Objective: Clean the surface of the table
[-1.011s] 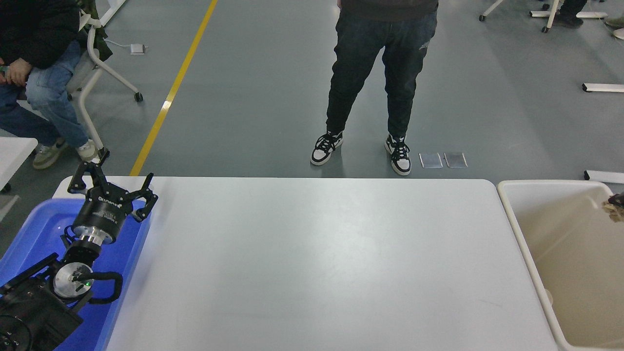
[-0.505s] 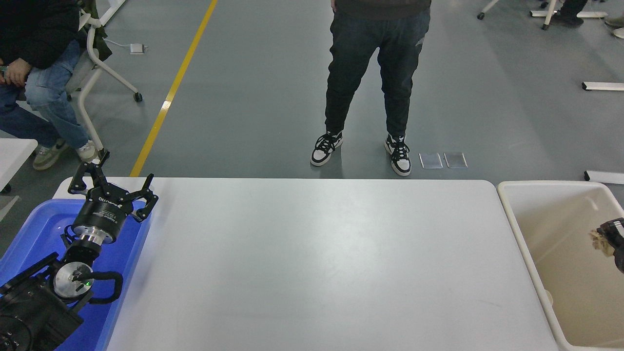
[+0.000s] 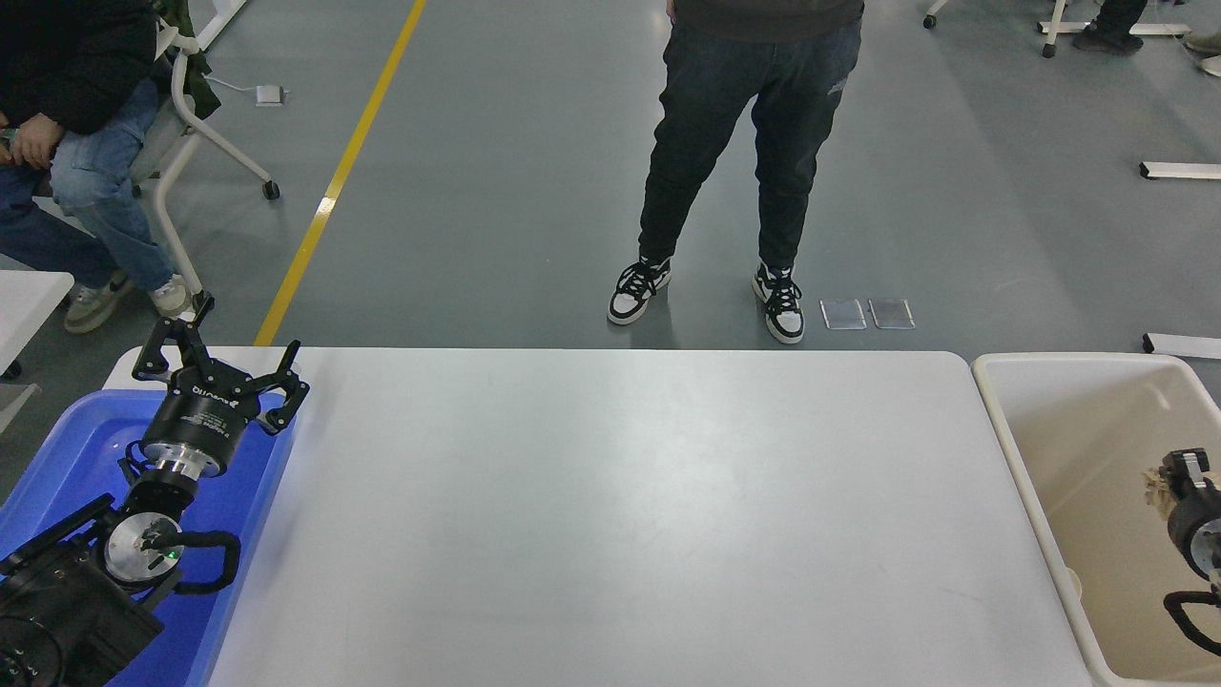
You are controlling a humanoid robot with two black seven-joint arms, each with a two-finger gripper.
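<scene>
At the left edge of the worktop stands a blue plastic tub (image 3: pixel 57 448), just beside the table and touching its left side as far as one can see. The left arm is parked over this tub, at the near left corner. Its left gripper (image 3: pixel 216 361) points away from the camera, toward the far left corner, and its fingers (image 3: pixel 155 351) are spread wide apart with nothing between them. The fingertips reach over the far rim of the tub and over the left edge of the white top; whether they touch it I cannot tell.

The table surface (image 3: pixel 620 515) fills the middle of the view, from the tub on the left to the bin on the right. It is white and matte, with rounded far corners, and only faint marks show on it. It lies to the right of the left gripper's fingers and to the left of the right gripper.

Beyond the far edge a person (image 3: pixel 754 143) stands on the grey floor in dark trousers and black-and-white shoes. Another person (image 3: pixel 67 143) sits on a chair beyond the far left corner.

At the right edge stands a beige plastic bin (image 3: pixel 1049 534), close against the table. The right gripper (image 3: pixel 1166 482) hangs inside it, well apart from the white top. Its fingers are closed on a small pale crumpled scrap (image 3: pixel 1157 487).
</scene>
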